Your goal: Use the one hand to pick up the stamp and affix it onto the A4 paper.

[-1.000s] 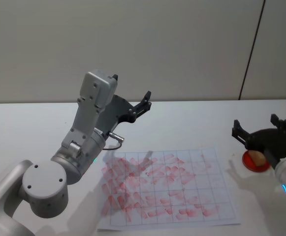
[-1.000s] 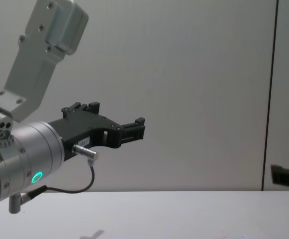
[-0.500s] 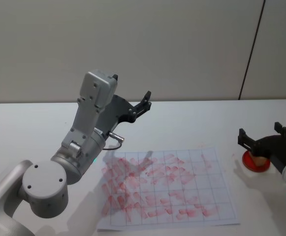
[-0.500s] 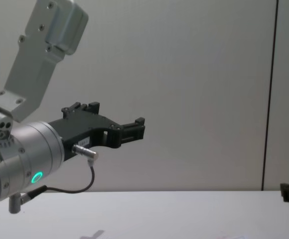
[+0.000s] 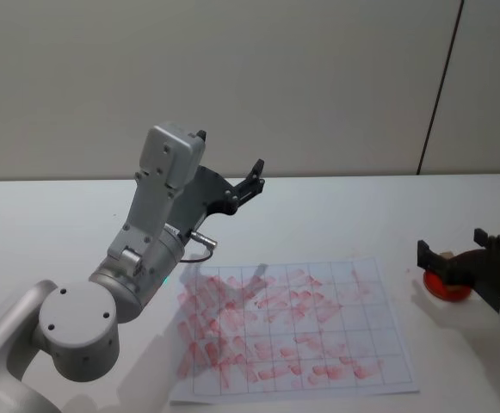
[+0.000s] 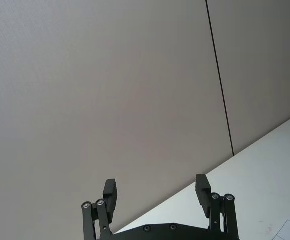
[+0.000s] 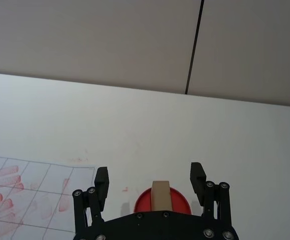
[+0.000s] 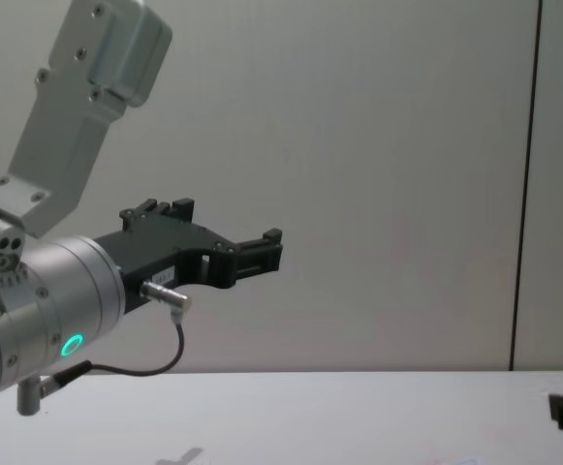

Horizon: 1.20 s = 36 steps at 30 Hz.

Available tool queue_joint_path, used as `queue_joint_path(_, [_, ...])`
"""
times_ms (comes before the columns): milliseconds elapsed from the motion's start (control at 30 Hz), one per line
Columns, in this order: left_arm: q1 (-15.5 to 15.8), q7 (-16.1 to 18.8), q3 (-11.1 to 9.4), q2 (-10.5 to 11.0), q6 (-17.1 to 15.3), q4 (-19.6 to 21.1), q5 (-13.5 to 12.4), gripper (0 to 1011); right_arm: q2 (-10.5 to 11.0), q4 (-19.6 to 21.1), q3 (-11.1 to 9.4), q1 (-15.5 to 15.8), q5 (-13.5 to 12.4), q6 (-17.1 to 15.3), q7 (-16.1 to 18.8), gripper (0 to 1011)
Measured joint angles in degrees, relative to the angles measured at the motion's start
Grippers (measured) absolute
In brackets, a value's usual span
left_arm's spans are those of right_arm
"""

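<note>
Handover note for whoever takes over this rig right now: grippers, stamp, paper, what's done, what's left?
Left gripper: open, empty, raised behind the left end of the A4 paper, idle.
Right gripper: open, one finger on each side of the stamp, not closed on it.
The stamp stands on the red pad, just right of the paper. The paper lies flat and is covered in red prints.
Done: approach to the stamp. Left: grip it, lift, press it onto the paper.

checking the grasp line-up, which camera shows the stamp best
The right wrist view: the stamp shows framed by the open right gripper, its tan handle upright on a red disc. In the head view the gripper hides all but bits of the stamp and part of the disc. The chest and left wrist views face the wall.
</note>
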<state>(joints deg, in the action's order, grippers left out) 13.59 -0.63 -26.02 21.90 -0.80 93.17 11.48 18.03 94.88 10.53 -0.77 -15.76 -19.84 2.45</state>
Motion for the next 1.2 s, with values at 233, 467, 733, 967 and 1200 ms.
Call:
queue_joint_path(233, [0.0, 0.0, 0.0, 0.0, 0.0, 0.0, 0.0, 1001, 0.4, -2.12, -0.52, -0.39, -0.78, -0.44, 1.82, 1001])
queue_joint_path(467, [0.0, 0.0, 0.0, 0.0, 0.0, 0.0, 0.0, 1001, 0.68, -3.44, -0.94, -0.52, -1.48, -1.07, 2.76, 862])
queue_joint_path(733, [0.0, 0.0, 0.0, 0.0, 0.0, 0.0, 0.0, 1001, 0.72, -4.34, -1.15, -0.68, -1.96, -1.61, 3.21, 644])
queue_joint_path(967, [0.0, 0.0, 0.0, 0.0, 0.0, 0.0, 0.0, 1001, 0.6, -4.99, -1.23, -0.9, -2.09, -1.99, 3.43, 400])
queue_joint_path(1200, [0.0, 0.0, 0.0, 0.0, 0.0, 0.0, 0.0, 1001, 0.42, -5.34, -1.26, -1.09, -2.13, -2.48, 3.38, 212])
